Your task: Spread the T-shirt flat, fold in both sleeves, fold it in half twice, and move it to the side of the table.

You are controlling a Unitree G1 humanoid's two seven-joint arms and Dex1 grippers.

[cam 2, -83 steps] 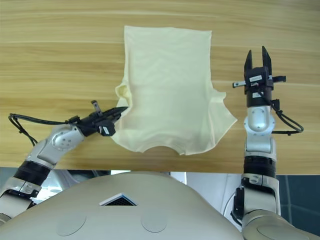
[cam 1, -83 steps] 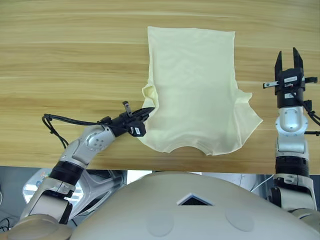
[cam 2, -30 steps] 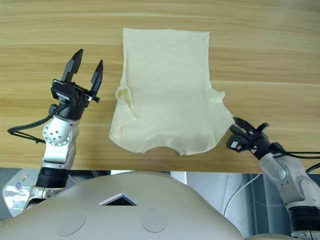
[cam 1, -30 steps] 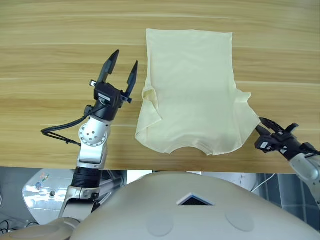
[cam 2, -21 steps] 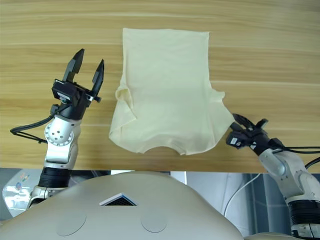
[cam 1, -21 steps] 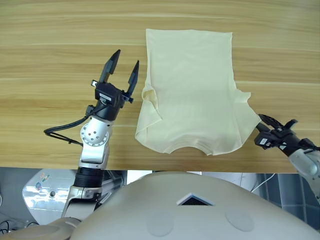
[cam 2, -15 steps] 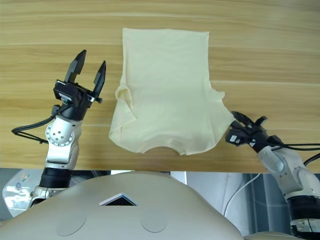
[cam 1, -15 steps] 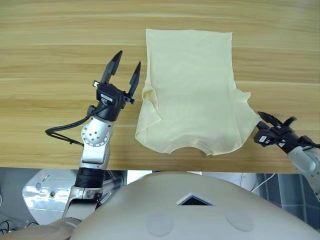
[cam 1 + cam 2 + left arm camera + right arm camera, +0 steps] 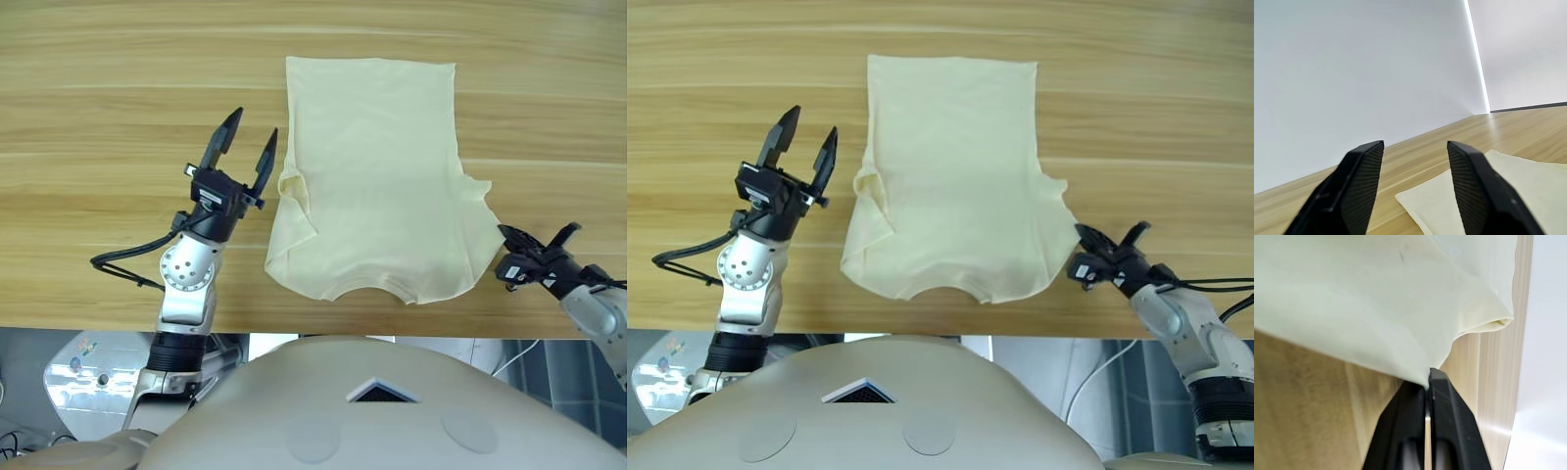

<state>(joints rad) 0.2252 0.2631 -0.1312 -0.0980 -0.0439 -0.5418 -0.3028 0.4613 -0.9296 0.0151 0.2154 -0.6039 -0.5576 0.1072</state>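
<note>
Wooden table (image 9: 98, 98) bears T-shirt (image 9: 377, 176); left end effector (image 9: 256, 121) spread beside it, right end effector (image 9: 1427, 378) pinches its sleeve.

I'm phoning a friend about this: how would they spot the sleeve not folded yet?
On the wooden table lies a yellow T-shirt, collar nearest the robot. The unfolded sleeve juts out on the robot's right, its tip at the right gripper; the opposite sleeve is doubled inward.
</note>
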